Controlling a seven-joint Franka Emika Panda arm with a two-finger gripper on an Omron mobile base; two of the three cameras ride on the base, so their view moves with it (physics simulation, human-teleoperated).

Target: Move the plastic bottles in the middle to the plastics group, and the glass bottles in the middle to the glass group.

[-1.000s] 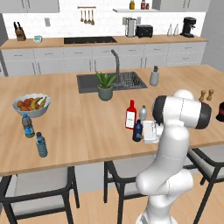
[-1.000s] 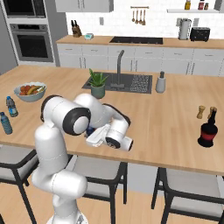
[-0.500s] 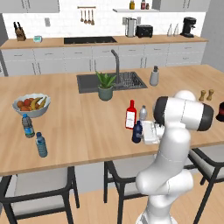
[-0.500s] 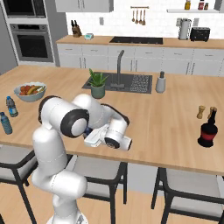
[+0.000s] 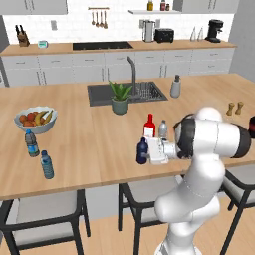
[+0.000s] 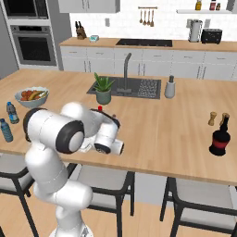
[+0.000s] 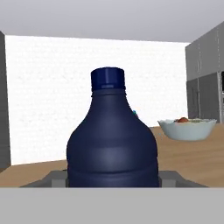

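Note:
The dark navy plastic bottle (image 5: 142, 151) stands upright near the island's front edge. My gripper (image 5: 147, 151) reaches in from its right, level with it, and is shut on its body. The hand view is close up on the navy bottle (image 7: 112, 144), with a grey finger pad (image 7: 54, 177) low on each side. Just behind stand the red glass bottle (image 5: 149, 126) and the clear greyish plastic bottle (image 5: 163, 129). The plastics group, two blue-labelled water bottles (image 5: 32, 143) (image 5: 47, 165), stands far left. A dark glass bottle (image 6: 219, 138) stands at the far right.
A fruit bowl (image 5: 36, 119) sits behind the water bottles. A potted plant (image 5: 120, 97), the sink (image 5: 144, 92) and a soap dispenser (image 5: 175, 87) lie further back. Two small shakers (image 5: 234, 108) stand at the right. Stools (image 5: 42, 209) line the island's front.
The gripper's fingers have closed in on the navy bottle. The arm and the navy bottle have shifted a little left; the other bottles stand where they were.

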